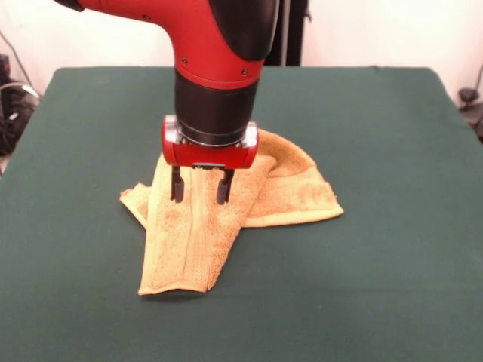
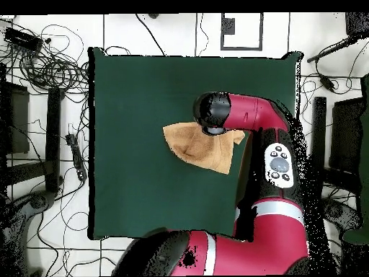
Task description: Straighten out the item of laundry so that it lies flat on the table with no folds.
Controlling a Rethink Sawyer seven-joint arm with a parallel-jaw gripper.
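towel (image 1: 226, 215): crumpled, folded over itself, near tabletop (image 1: 392, 151) centre | hand (image 1: 201, 186): fingers apart, tips over the towel's middle, a little to the left, gripping nothing

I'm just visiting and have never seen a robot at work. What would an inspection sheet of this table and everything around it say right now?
Surface: the table, covered in dark green cloth.
Job's things: the towel, yellow-orange, lies rumpled near the middle, with layers folded over each other; not flat.
Clutter: nothing seen on the table besides the towel.
Gripper: the gripper points straight down over the towel, its two fingers apart, nothing held between them; whether the tips touch the cloth cannot be told.
Cables: many black cables lie on the floor along one side of the table, more at the opposite side.
Surroundings: white floor, dark stands beside the table; no person seen.
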